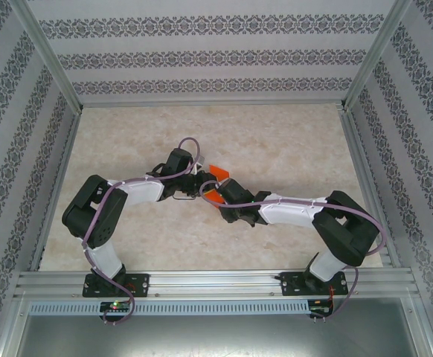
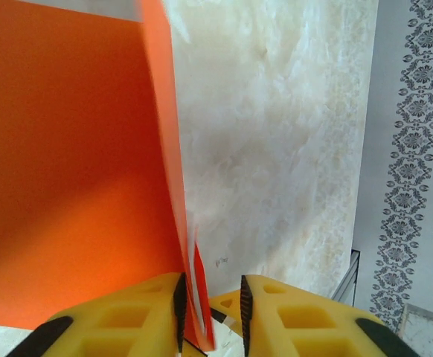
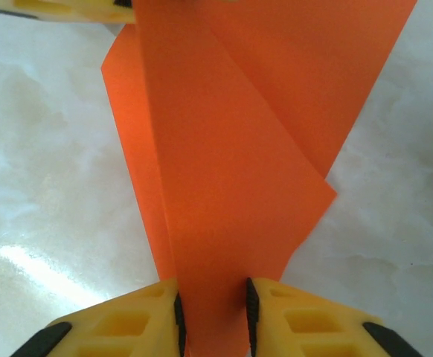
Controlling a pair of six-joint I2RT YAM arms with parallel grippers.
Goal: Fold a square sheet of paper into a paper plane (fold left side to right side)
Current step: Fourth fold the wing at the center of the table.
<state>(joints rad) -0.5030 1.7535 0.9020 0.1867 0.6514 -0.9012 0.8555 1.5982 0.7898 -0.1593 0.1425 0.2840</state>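
The orange square sheet of paper (image 1: 218, 172) is partly folded and held up off the table between the two wrists at mid-table. In the left wrist view the sheet (image 2: 68, 163) stands on edge. Its folded layers pass between the yellow fingers of my left gripper (image 2: 210, 297) and lie against the left pad, with a gap to the right pad. In the right wrist view the sheet (image 3: 231, 171) faces the camera and fills the gap between the pads of my right gripper (image 3: 213, 305), which stand apart. A yellow finger (image 3: 60, 9) of the left gripper shows at the sheet's far end.
The pale marble tabletop (image 1: 276, 141) stretches around both arms. Patterned walls and metal posts (image 1: 45, 59) enclose it on three sides. A metal rail (image 1: 216, 281) with the arm bases runs along the near edge. The two grippers (image 1: 205, 190) sit very close together.
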